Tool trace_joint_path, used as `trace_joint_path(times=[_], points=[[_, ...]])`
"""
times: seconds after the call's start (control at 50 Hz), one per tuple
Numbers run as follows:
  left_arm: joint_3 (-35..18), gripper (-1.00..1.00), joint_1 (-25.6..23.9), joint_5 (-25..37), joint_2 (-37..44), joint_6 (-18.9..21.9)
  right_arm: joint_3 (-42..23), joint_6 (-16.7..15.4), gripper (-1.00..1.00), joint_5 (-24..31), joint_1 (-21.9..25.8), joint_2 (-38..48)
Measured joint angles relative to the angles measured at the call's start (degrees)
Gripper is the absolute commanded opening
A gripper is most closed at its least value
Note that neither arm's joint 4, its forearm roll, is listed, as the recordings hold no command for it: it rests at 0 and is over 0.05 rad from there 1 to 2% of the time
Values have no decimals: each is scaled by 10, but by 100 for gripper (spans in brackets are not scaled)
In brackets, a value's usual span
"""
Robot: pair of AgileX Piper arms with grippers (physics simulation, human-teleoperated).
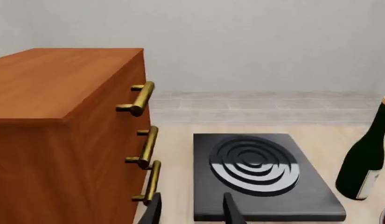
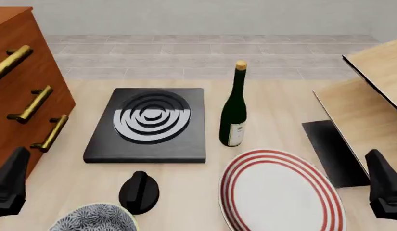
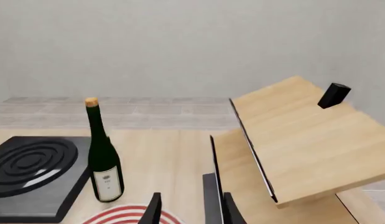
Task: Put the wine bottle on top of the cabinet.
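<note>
Both grippers hang empty with fingers parted: the left gripper [image 1: 191,209] low beside the cabinet [image 2: 21,91], the right gripper [image 3: 191,208] near the pale wood panels [image 3: 304,140]. The wine bottle [image 2: 234,108] stands upright on the surface [image 2: 275,103], just right of the black hotplate [image 2: 150,124] and behind the red-striped plate [image 2: 278,192]. It is dark green with a gold cap and a small white label.

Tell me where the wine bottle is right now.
In the front view the wine bottle stands upright on the table near the centre, just right of the black hotplate and just behind the red-striped plate.
</note>
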Motion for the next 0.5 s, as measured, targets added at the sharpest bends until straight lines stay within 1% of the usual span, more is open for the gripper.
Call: trace_joint_path(times=[0.16, 0.26, 0.38, 0.5], points=[[-27, 100, -7, 9, -1, -1, -1, -3, 100, -3, 0, 0], [-47, 100, -10, 17, 11, 16, -2, -2, 100, -2, 0, 0], [-86, 100, -21, 38, 24, 13, -2, -4, 100, -4, 0, 0], [-136, 100, -46, 70, 35, 19, -2, -4, 100, -5, 0, 0]])
